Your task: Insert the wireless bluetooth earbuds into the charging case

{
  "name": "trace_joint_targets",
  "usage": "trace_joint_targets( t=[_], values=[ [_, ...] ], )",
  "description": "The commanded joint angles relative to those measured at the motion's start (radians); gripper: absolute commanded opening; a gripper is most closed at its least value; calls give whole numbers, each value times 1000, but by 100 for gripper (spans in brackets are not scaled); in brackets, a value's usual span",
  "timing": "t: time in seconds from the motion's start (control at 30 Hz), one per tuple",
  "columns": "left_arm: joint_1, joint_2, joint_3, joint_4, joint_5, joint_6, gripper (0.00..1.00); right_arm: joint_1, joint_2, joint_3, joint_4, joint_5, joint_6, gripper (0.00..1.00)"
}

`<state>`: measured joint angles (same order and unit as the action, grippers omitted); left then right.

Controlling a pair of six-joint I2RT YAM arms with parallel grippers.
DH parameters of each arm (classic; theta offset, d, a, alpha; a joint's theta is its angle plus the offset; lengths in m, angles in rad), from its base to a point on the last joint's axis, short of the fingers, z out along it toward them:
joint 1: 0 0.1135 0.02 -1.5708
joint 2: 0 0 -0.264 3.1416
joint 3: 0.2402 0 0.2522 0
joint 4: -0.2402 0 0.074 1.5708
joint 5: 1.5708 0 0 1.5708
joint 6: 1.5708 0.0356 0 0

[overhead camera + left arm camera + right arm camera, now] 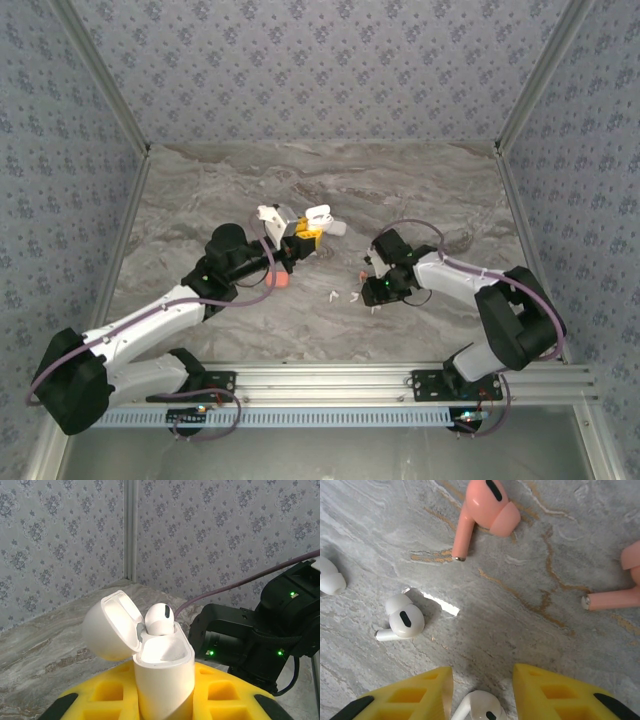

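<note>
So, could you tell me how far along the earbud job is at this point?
Done: one white earbud sits in the open case, which the left gripper holds.
In hand: the right gripper straddles a second white earbud on the table, not clearly pinched yet.
Left: the case's other slot looks empty, and two more white earbuds and two pink earbuds lie loose.

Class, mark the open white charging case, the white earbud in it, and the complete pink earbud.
open white charging case (165, 672): left wrist view, front of body.
white earbud in the case (159, 617): left wrist view, rounded head.
complete pink earbud (487, 505): right wrist view, head.
</note>
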<state>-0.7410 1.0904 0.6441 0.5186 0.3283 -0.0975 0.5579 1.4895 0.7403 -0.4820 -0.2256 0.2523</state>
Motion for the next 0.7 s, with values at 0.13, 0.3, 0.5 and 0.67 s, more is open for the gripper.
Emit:
trace_joint_targets(
  t=[0.13,0.3,0.5,0.67],
  values=[
    [-4,-9,42,14,14,7,4,30,11,5,-114,6,21,37],
    [-4,-10,38,14,12,3,4,35,-1,1,-115,2,21,35],
    [-4,-9,37,13,13,1,4,42,-15,-5,-151,12,24,34],
    [-4,-6,40,12,14,-1,4,43,-24,-17,-147,21,28,31]
  ],
)
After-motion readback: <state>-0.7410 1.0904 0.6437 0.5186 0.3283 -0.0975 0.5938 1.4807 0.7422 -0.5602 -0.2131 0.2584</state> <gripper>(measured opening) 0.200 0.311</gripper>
